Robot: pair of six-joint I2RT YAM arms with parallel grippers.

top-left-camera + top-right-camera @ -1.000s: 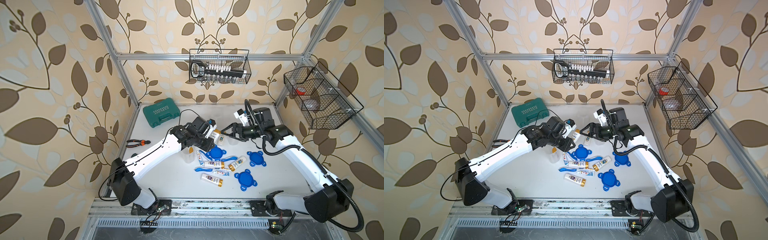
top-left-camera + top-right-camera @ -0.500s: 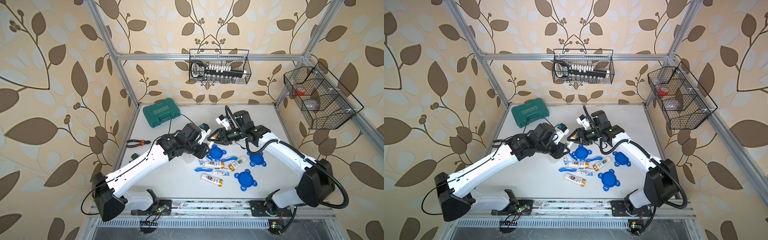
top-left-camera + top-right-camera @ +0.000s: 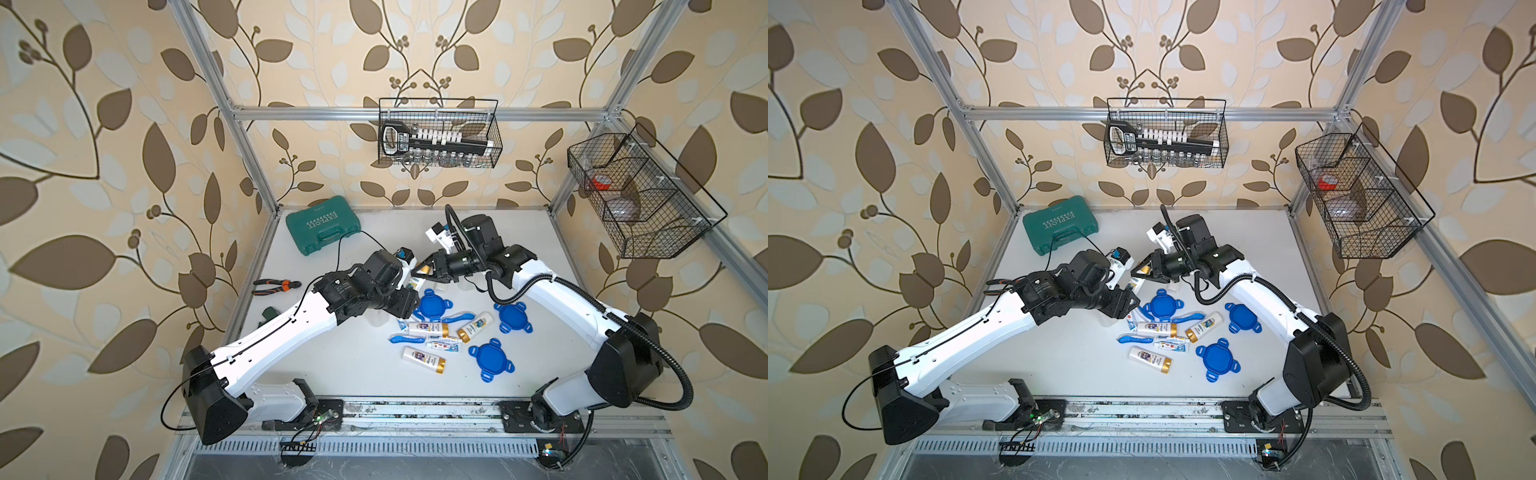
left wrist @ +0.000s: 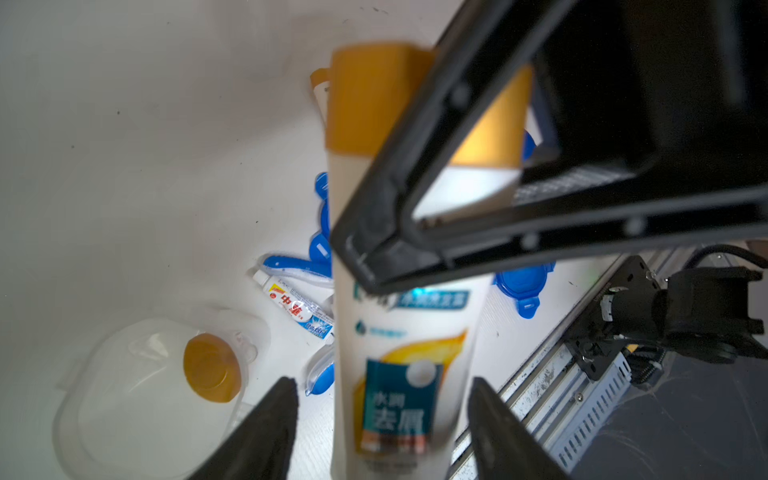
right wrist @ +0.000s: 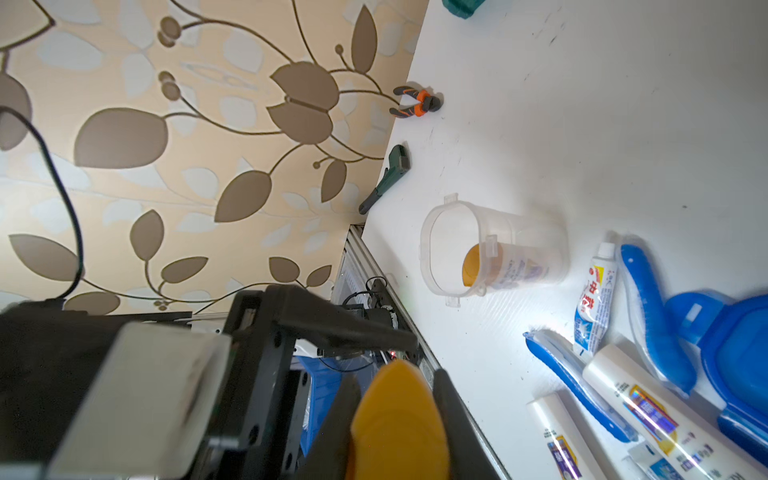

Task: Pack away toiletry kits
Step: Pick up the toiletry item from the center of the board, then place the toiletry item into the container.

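Observation:
A white gold-capped bottle (image 4: pixel 407 332) hangs above the table between my two grippers. My right gripper (image 5: pixel 395 386) is shut on its gold cap (image 5: pixel 399 415). My left gripper (image 4: pixel 382 380) is open, its fingers (image 4: pixel 266 428) standing clear on either side of the bottle's lower end. In both top views the grippers meet tip to tip, right (image 3: pixel 426 270) and left (image 3: pixel 1133 299). A clear jar (image 5: pixel 494 249) holds another bottle. Loose bottles (image 3: pixel 428 328), a toothpaste tube (image 3: pixel 444 344), blue toothbrushes (image 3: pixel 405 340) and three blue lids (image 3: pixel 490 359) lie at mid-table.
A green tool case (image 3: pixel 324 224) sits at the back left. Pliers (image 3: pixel 276 286) and a green tool (image 3: pixel 270 316) lie along the left edge. Wire baskets hang on the back wall (image 3: pixel 438 133) and the right wall (image 3: pixel 640 195).
My right gripper has come left and closed on the bottle's gold cap. My left gripper, which held the bottle, has opened off it.

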